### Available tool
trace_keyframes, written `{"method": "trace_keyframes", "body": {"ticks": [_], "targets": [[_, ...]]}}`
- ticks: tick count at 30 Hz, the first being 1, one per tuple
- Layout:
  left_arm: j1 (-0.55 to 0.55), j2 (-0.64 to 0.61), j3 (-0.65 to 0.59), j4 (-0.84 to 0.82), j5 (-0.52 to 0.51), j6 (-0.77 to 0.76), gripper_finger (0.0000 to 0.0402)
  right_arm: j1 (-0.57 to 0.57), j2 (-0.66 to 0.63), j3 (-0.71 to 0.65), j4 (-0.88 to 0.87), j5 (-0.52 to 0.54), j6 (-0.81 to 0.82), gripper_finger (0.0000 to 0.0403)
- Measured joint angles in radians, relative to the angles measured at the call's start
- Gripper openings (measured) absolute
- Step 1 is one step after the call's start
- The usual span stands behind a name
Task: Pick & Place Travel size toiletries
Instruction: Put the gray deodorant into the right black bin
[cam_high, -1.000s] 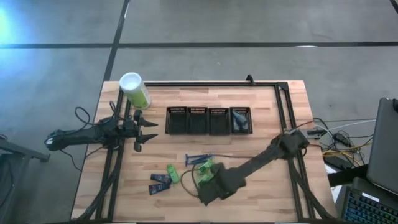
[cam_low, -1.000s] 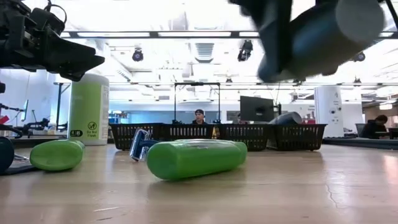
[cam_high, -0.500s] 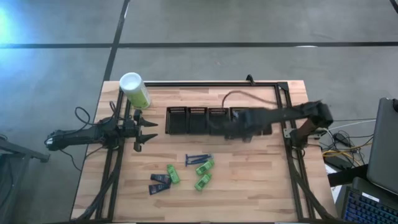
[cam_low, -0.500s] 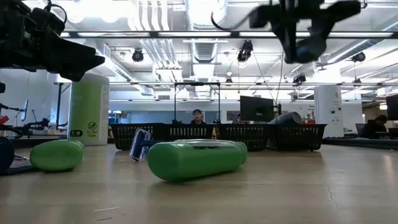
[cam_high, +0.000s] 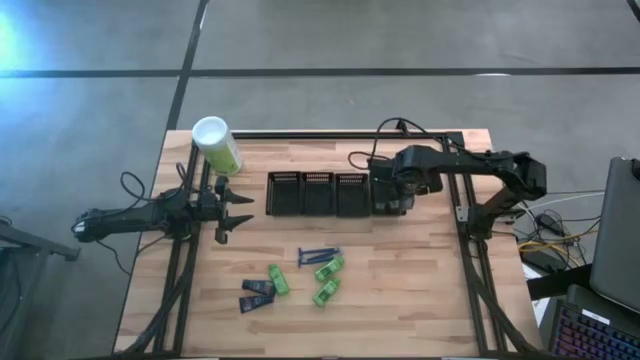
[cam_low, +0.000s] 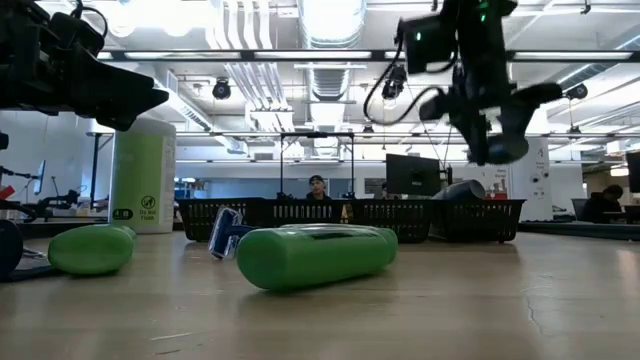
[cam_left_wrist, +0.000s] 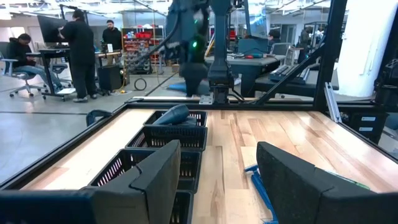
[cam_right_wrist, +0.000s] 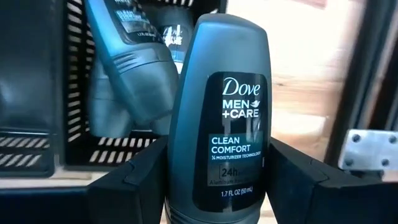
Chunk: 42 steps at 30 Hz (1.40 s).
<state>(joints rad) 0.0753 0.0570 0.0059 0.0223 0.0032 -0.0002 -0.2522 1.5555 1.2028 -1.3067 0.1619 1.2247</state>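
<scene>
- Right claw (cam_high: 392, 198) now hangs over the fourth mesh bin (cam_high: 388, 181), the one at the right end of the bin row, toward 1 o'clock from tabletop centre. A second ago it was down at 6 o'clock among the loose items — so the carry across the tabletop (cam_high: 420, 290) is finished.
- Right claw is clenched on a grey oval bottle (cam_right_wrist: 219, 118); the right wrist view shows both fingers pressed against its flanks, cap end pointing at the bin.
- The same bin already holds grey bottles (cam_right_wrist: 127, 68) — at least two lie inside, directly under the held one.
- Judgement: pick and transport are done; what remains for this item is the release into the bin. The bottle looks well lined up, though it may land on top of those already there.
- Left claw (cam_high: 238, 212) waits at 9 o'clock, well away from the work, fingers spread and holding nothing.
- Still loose on the tabletop around 6 o'clock: green tubes (cam_high: 325, 280), one more green tube (cam_high: 279, 280) beside dark navy tubes (cam_high: 258, 295), and thin blue razors (cam_high: 318, 254).
- The other three bins (cam_high: 317, 194) look empty from above; the task is far from complete.
</scene>
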Motion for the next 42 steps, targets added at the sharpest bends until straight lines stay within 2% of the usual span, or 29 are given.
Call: {"method": "trace_keyframes", "body": {"ticks": [13, 24, 31, 42], "targets": [[0.0, 0.0, 0.0, 0.0, 0.0, 0.0, 0.0218, -0.079, 0.013, -0.129, 0.191, -0.191, -0.184, 0.0204], [0.0, 0.0, 0.0, 0.0, 0.0, 0.0, 0.0218, -0.081, 0.013, -0.077, 0.25, -0.198, -0.199, 0.0205], [0.0, 0.0, 0.0, 0.0, 0.0, 0.0, 0.0218, -0.083, 0.016, -0.109, 0.258, -0.196, -0.104, 0.0211], [0.0, 0.0, 0.0, 0.0, 0.0, 0.0, 0.0218, -0.082, 0.016, -0.111, 0.316, -0.186, -0.044, 0.0271]]}}
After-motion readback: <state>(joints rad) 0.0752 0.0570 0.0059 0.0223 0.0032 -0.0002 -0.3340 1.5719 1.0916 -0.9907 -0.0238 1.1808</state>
